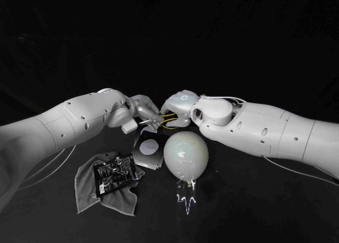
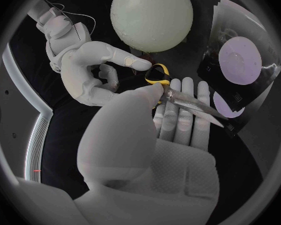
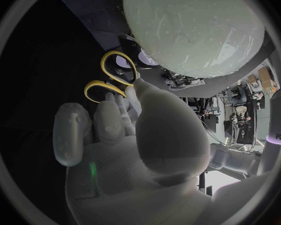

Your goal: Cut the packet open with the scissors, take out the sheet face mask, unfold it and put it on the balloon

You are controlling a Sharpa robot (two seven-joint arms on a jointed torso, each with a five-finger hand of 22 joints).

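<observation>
Scissors (image 1: 165, 120) with yellow handles (image 2: 157, 75) hang between my two hands above the table. My left hand (image 1: 143, 108) holds them by the blades (image 2: 193, 106), its thumb pressing them onto its fingers (image 2: 178, 122). From the other side my right hand (image 1: 177, 108) reaches in, and its fingertips (image 2: 139, 63) touch the handles (image 3: 114, 78); I see no finger through a loop. The pale balloon (image 1: 186, 154) lies on the table just below the hands. The dark packet (image 1: 148, 149) with a pale round mark (image 2: 240, 61) lies flat to the left of the balloon.
A grey cloth (image 1: 111, 195) lies front left, with a shiny black item (image 1: 114, 171) on it. The balloon's neck (image 1: 188, 183) points toward the table's front. Both forearms close in the middle of the table from either side.
</observation>
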